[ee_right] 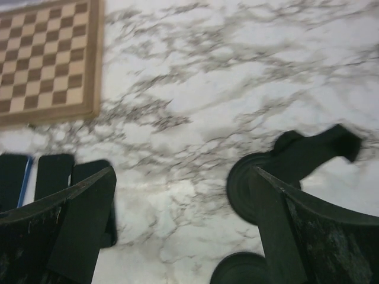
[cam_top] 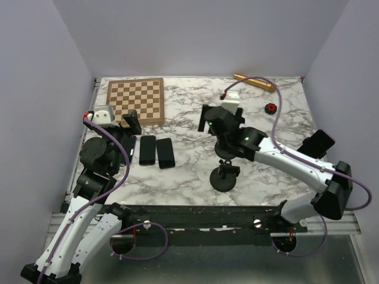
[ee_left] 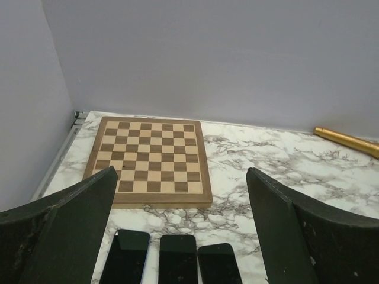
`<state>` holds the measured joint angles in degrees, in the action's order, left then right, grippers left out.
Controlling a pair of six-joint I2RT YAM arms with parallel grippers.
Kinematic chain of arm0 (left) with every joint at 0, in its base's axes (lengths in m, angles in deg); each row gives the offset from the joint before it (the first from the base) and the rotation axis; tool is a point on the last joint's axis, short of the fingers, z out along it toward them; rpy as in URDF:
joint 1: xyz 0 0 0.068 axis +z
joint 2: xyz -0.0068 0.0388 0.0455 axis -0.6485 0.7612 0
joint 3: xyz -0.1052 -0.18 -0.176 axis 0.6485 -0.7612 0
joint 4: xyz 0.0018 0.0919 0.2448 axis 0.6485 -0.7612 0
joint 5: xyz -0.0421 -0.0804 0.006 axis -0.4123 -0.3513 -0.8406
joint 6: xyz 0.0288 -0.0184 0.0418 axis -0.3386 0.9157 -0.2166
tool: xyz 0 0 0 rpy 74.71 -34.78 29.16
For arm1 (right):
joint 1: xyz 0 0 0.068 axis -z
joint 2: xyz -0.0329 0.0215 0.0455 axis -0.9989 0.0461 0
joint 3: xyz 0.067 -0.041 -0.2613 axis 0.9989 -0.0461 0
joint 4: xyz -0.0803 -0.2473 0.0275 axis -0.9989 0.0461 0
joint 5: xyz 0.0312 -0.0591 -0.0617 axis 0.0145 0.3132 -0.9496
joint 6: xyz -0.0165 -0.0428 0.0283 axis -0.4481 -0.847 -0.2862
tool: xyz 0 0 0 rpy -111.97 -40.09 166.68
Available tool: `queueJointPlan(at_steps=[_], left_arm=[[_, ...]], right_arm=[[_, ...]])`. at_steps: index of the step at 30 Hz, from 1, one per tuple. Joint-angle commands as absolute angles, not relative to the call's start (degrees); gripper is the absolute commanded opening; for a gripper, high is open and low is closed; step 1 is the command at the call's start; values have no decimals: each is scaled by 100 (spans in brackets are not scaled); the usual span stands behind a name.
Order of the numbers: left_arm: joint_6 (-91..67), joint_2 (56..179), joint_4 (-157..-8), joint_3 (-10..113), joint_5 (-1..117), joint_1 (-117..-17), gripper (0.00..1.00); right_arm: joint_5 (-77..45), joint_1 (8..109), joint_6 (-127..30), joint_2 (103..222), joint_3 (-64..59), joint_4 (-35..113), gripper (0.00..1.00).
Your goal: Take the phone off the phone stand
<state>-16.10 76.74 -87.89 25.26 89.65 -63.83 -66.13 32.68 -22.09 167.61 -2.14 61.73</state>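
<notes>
Three black phones lie flat side by side on the marble table [cam_top: 189,171]; two show in the top view [cam_top: 147,149] [cam_top: 164,152], and the third is mostly under my left arm. All three show in the left wrist view [ee_left: 124,257] [ee_left: 177,260] [ee_left: 219,266]. Two black phone stands stand mid-table: one in front [cam_top: 225,177], one partly hidden under my right arm [cam_top: 226,149]. No phone shows on either stand. My left gripper [cam_top: 131,123] [ee_left: 182,171] is open and empty above the phones. My right gripper [cam_top: 210,118] [ee_right: 182,171] is open and empty, beside a stand [ee_right: 260,183].
A wooden chessboard [cam_top: 136,100] [ee_left: 151,160] lies at the back left. A gold rod [cam_top: 254,81] [ee_left: 349,142] lies along the back edge. A small red and black object [cam_top: 270,107] sits at the back right. Grey walls close three sides.
</notes>
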Motion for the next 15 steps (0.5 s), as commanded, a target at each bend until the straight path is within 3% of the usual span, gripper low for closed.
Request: queueJointPlan(at_steps=[1, 7, 10, 15], left_arm=[[-1533, 7726, -8884, 2650, 8781, -6434, 98], [-1513, 7640, -8874, 2635, 8742, -6442, 98], [-1524, 7696, -8898, 2662, 8769, -6443, 98], [-1515, 7691, -8888, 2652, 8734, -6444, 98]], right_arm=[[-7736, 3999, -1863, 15842, -775, 6304, 100], [-8134, 4916, -2132, 14594, -1459, 6383, 100], [-8311, 5572, -2038, 14618, -1175, 7123, 100], [-7611, 7071, -2290, 14725, -1018, 7403, 100]])
